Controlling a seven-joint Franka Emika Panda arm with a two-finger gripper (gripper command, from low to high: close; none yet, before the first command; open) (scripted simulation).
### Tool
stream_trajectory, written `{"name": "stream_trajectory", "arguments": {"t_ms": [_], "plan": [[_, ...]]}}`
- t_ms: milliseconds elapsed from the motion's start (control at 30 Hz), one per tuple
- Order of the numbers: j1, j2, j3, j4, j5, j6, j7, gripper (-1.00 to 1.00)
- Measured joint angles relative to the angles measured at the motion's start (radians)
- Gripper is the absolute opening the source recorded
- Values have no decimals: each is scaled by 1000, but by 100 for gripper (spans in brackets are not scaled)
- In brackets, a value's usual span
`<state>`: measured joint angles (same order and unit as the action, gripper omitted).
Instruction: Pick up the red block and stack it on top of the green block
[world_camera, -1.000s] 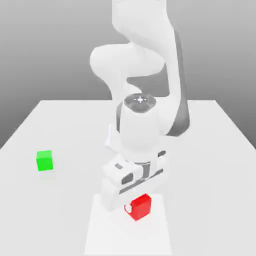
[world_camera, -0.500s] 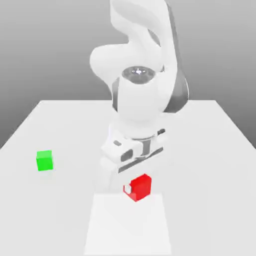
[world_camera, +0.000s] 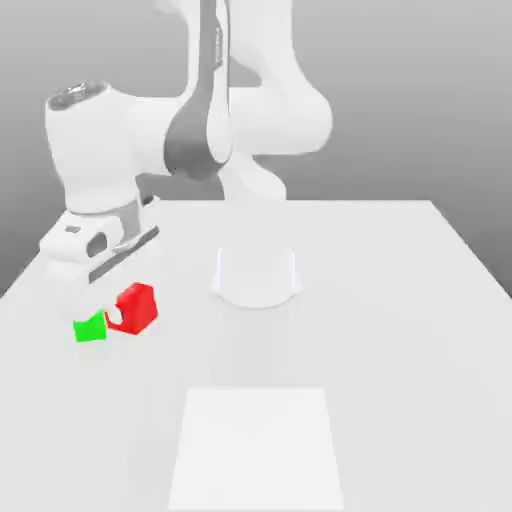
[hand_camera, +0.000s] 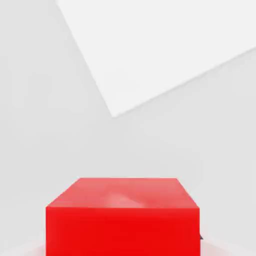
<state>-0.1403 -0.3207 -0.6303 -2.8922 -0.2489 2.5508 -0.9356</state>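
I have the claw (world_camera: 124, 312) clamped on the red block (world_camera: 137, 306), which hangs clear of the table (world_camera: 400, 300) at the exterior view's left; one white fingertip (world_camera: 115, 318) shows against the block's near face; in the hand view the red block (hand_camera: 122, 215) sits close under the camera; the green block (world_camera: 90, 328) rests on the table just beside and slightly below the red one, partly overlapped by it; a paler white square patch (world_camera: 258, 450) lies well apart, toward the table's near edge.

surface: my white table (world_camera: 400, 300) | on it: green block (world_camera: 89, 329) at 9 o'clock | paler square patch (world_camera: 258, 448) at 6 o'clock
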Motion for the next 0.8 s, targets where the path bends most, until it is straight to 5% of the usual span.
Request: {"name": "stream_trajectory", "arguments": {"t_ms": [333,467,600,633,800], "plan": [[-267,-47,-215,-48,-314,64,-417,-100],[-196,89,-294,-52,-250,208,-486,-100],[-54,219,-385,-60,-59,330,-618,-100],[-54,219,-385,-60,-58,329,-618,100],[-54,219,-385,-60,-58,329,-618,100]]}}
